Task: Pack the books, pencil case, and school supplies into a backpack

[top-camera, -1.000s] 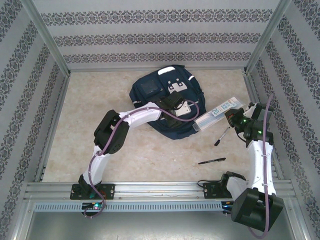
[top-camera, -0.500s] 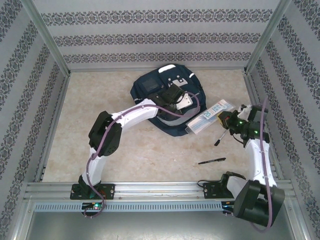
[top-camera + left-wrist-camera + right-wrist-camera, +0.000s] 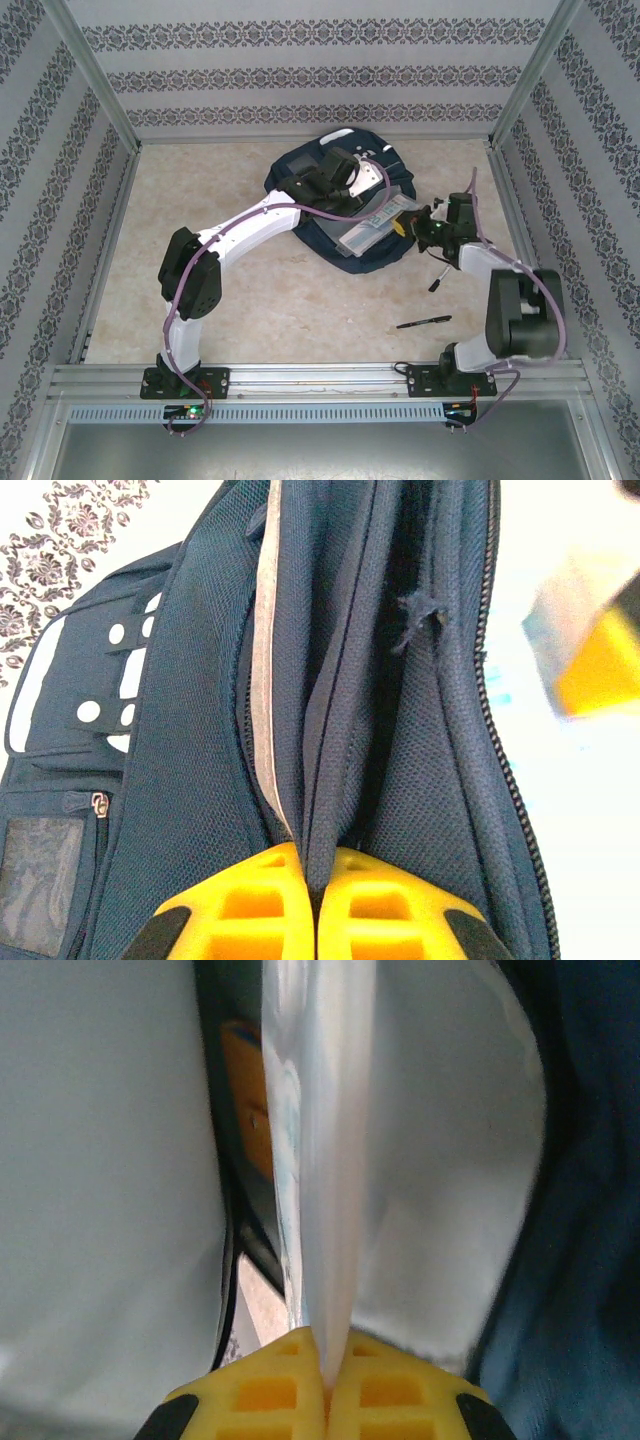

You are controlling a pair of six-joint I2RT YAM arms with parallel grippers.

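Observation:
The navy backpack [image 3: 287,183] lies at the table's far middle. My left gripper [image 3: 347,181] is shut on a fold of its fabric [image 3: 318,865] and holds the opening's edge up; mesh lining and a zipper [image 3: 505,770] run alongside. My right gripper [image 3: 411,224] is shut on one end of the translucent pencil case [image 3: 368,230], whose other end lies inside the opening. In the right wrist view the case [image 3: 320,1110] stands edge-on above the closed fingers [image 3: 328,1345], with an orange patch [image 3: 245,1110] beside it that I cannot identify. The booklet is hidden.
Two slim pens lie on the table to the right, a light-shafted one [image 3: 437,276] with a black end just below my right gripper and a black one [image 3: 423,322] nearer the front rail. Patterned walls enclose the table on three sides.
My right gripper has carried the pencil case leftward from the right side to the backpack's opening. My left gripper has moved up and back, drawing the fabric edge with it.

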